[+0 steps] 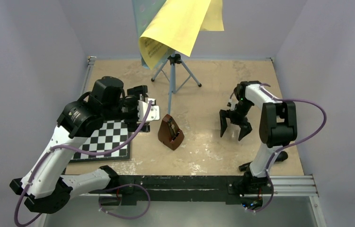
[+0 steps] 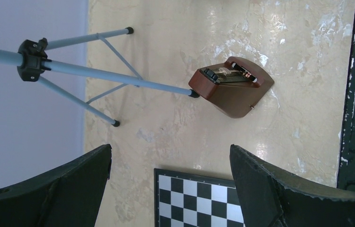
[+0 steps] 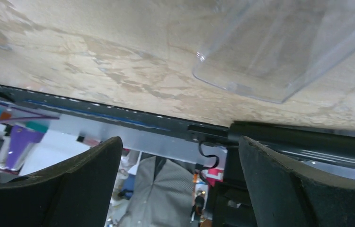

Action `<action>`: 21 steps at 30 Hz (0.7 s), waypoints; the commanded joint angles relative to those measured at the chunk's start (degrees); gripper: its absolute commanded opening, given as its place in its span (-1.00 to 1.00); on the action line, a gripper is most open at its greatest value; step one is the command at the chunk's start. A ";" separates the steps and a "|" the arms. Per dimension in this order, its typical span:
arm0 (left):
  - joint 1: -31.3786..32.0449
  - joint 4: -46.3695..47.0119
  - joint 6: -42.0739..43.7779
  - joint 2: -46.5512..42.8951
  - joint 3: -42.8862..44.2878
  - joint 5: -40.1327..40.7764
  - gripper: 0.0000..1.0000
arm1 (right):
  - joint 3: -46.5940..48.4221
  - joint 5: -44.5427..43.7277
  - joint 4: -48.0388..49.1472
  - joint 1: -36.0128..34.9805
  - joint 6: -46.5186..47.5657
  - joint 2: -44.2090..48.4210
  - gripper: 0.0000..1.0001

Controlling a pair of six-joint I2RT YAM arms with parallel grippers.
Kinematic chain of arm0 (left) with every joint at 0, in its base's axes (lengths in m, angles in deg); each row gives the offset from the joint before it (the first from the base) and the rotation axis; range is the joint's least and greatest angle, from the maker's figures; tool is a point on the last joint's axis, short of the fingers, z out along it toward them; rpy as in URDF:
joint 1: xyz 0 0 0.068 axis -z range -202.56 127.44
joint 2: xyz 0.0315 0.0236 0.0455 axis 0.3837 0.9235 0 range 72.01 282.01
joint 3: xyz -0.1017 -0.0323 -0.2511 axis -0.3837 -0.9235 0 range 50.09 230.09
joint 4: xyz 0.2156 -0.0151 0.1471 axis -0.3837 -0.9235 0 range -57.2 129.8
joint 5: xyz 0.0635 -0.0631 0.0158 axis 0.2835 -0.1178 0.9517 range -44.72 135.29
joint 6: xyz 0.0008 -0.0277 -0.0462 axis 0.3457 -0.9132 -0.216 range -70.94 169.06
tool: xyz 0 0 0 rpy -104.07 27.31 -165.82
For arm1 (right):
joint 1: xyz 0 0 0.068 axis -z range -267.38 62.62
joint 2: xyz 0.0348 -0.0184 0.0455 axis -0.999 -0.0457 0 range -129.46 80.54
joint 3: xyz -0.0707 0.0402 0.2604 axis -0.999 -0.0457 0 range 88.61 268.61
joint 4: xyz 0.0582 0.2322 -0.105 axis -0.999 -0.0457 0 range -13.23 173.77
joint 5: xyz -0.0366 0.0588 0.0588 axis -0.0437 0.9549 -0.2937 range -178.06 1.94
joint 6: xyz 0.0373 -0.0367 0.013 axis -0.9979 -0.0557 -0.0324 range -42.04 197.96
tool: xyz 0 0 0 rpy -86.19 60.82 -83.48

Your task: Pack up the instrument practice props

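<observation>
The left gripper (image 2: 170, 149) and right gripper (image 1: 231, 137) are both held wide open and empty above the table (image 1: 213, 151), with the metronome (image 1: 171, 133) set mid-table between them, just beside the front foot of the stand (image 1: 173, 78), over which the yellow sheets (image 1: 178, 26) are draped at the back.
</observation>
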 commanded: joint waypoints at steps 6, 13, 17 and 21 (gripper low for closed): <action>-0.60 0.15 -3.71 3.03 1.62 0.01 0.99 | 8.40 -8.50 -3.82 0.18 -6.49 -5.48 0.82; 8.87 6.42 -10.07 8.17 4.95 4.94 0.99 | 12.62 -4.87 1.28 3.70 -0.67 -1.23 0.83; 15.97 4.30 -16.34 16.03 14.82 3.38 0.99 | 8.10 -3.40 12.44 4.14 0.65 10.74 0.86; 22.50 3.46 -18.01 20.63 18.52 0.60 0.99 | 2.89 -7.98 12.39 8.35 -1.39 22.12 0.86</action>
